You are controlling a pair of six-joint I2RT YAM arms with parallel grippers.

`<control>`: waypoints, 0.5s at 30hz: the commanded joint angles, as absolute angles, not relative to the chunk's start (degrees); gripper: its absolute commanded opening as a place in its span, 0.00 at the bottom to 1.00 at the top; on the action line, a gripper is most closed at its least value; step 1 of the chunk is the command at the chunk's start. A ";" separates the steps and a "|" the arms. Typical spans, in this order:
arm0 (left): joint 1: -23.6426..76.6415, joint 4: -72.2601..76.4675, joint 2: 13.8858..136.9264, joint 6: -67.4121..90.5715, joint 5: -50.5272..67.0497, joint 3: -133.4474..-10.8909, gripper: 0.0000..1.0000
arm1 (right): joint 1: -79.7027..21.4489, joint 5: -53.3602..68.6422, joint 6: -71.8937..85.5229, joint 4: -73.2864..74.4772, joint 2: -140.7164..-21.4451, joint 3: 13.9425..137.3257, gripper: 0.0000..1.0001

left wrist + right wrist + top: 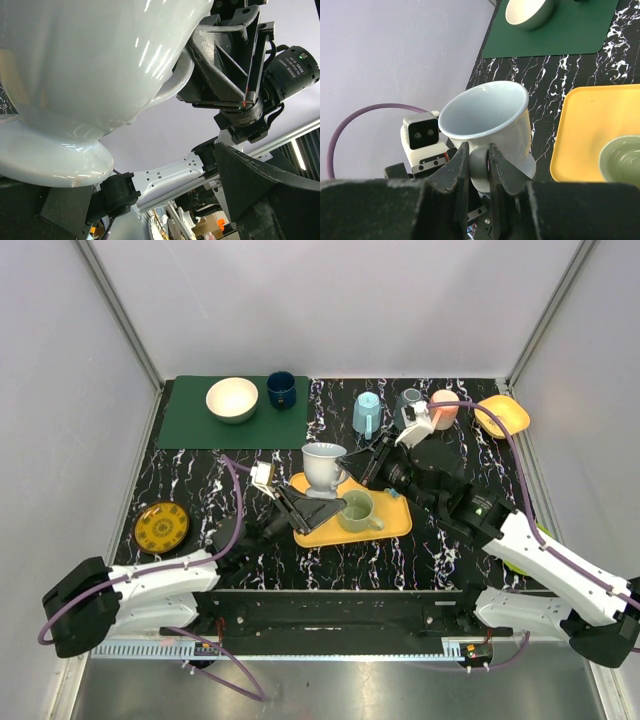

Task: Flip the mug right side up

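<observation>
The pale grey footed mug (323, 465) is upright, mouth up, held above the left end of the yellow tray (392, 527). My right gripper (358, 466) is shut on its handle; in the right wrist view both fingers (461, 167) pinch the handle below the mug (490, 112). My left gripper (322, 498) is open just under the mug's foot. In the left wrist view the mug (75, 75) fills the upper left, and the left gripper (160, 175) shows a wide gap with nothing in it.
A green mug (357, 510) stands upright on the tray. A green mat (190, 425) at the back left carries a cream bowl (232, 398) and a dark blue cup (281, 390). Light blue (367, 413), grey (408, 398) and pink (445, 405) cups and a yellow bowl (503, 415) stand at the back right. A yellow plate (162, 526) lies at the left.
</observation>
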State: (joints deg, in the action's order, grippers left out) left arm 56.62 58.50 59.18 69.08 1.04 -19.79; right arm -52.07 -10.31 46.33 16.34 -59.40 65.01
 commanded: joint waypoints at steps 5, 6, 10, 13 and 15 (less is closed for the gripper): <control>56.78 64.96 53.80 68.56 -3.07 -19.34 0.99 | -50.45 -7.12 46.41 12.05 -55.20 65.66 0.00; 56.78 64.43 53.44 68.38 -3.60 -19.16 0.99 | -50.45 -7.03 46.58 11.69 -54.93 65.39 0.00; 56.78 62.93 52.74 68.20 -3.43 -18.46 0.99 | -50.36 -6.94 46.15 13.00 -55.19 66.09 0.00; 56.78 61.01 51.42 67.85 -3.78 -16.88 0.99 | -50.36 -8.25 44.39 15.37 -55.28 66.27 0.00; 56.78 60.38 49.93 67.68 -4.57 -15.30 0.99 | -50.36 -8.79 43.77 15.73 -54.76 65.40 0.00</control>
